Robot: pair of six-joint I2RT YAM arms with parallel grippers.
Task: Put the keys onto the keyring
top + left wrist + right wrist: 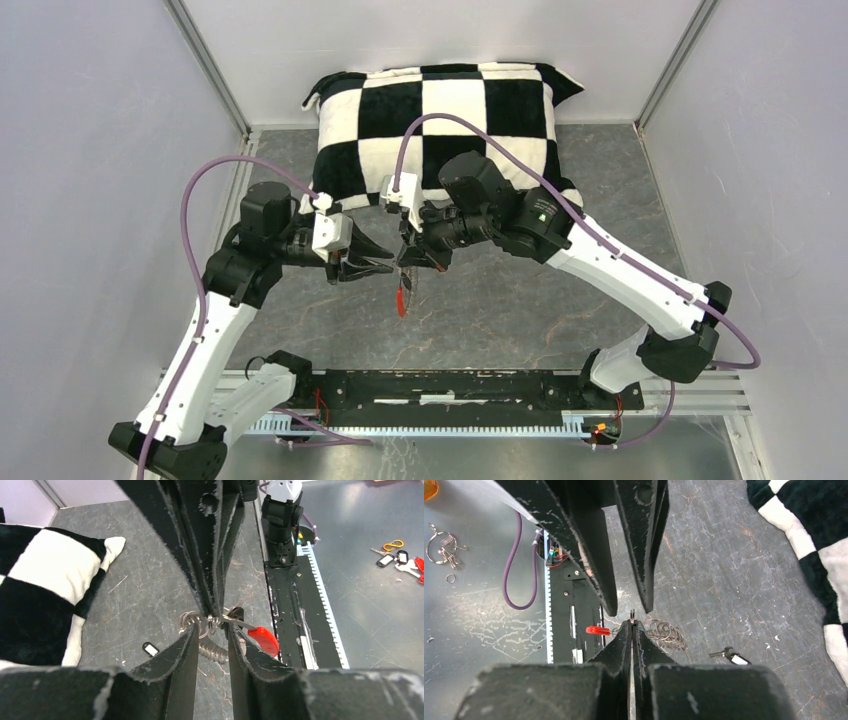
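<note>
- My right jaws are pinched shut on the keyring (664, 632) wire, mid-air.
- My left jaws stand at a narrow gap, flanking its coil.
- Red sleeve (263, 639) hangs below.
- One key (729, 655) lies on surface (724, 555).

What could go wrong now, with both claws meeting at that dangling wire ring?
The right gripper pinches only a thin bit of the keyring. The rest dangles, so it might slip or swing. The left gripper stands open right against it, and closing could strike it rather than the wire. One key lies apart on the table, yet to be fetched.
</note>
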